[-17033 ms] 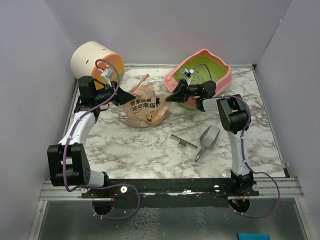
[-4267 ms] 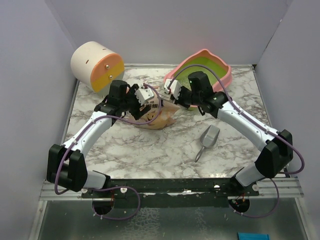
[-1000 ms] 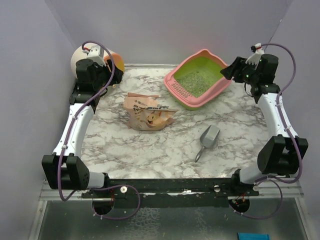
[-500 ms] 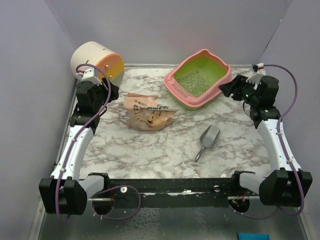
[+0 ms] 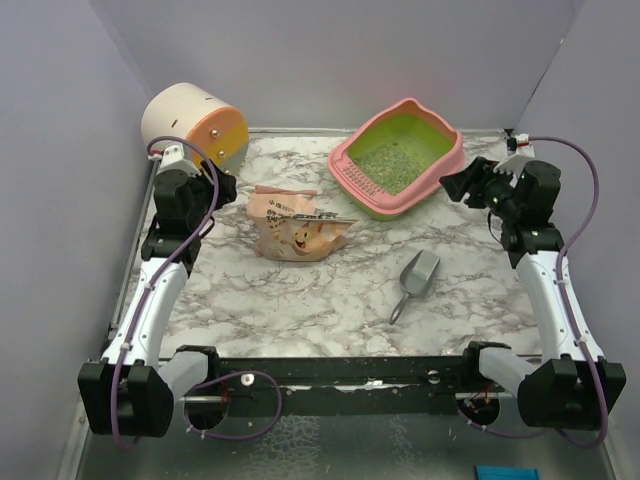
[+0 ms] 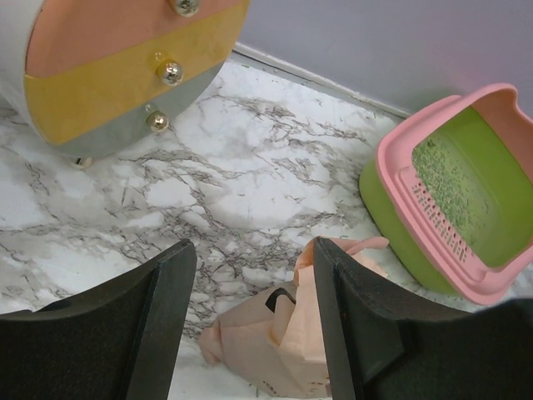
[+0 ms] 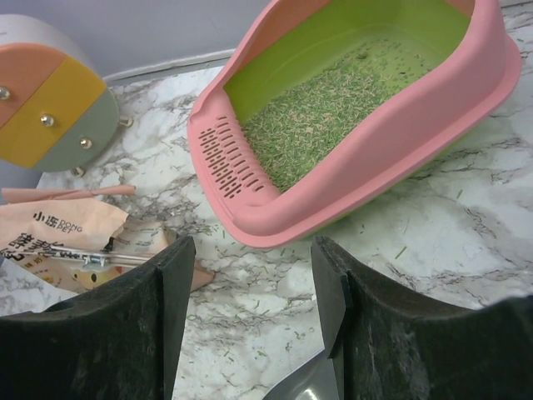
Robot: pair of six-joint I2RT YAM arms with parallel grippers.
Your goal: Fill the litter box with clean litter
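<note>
The marble table (image 5: 300, 300) fills the middle of the top view. At its upper left corner a cream-and-orange cylinder (image 5: 192, 128) lies on its side. The litter box (image 5: 349, 176) sits at the upper right of centre, pink outside and lime-green inside. Left of it, close by, lies a crinkled peach bag (image 5: 295, 228) with a cartoon face. The left gripper (image 6: 250, 250) hangs over the marble near the cylinder, fingers spread and holding nothing. The right gripper (image 7: 250, 250) hangs just right of the box – also spread and bare. A grey scoop (image 5: 415, 278) lies below the box. The litter (image 5: 390, 163) covers part of the box floor – a few grains dot the marble beside it.
</note>
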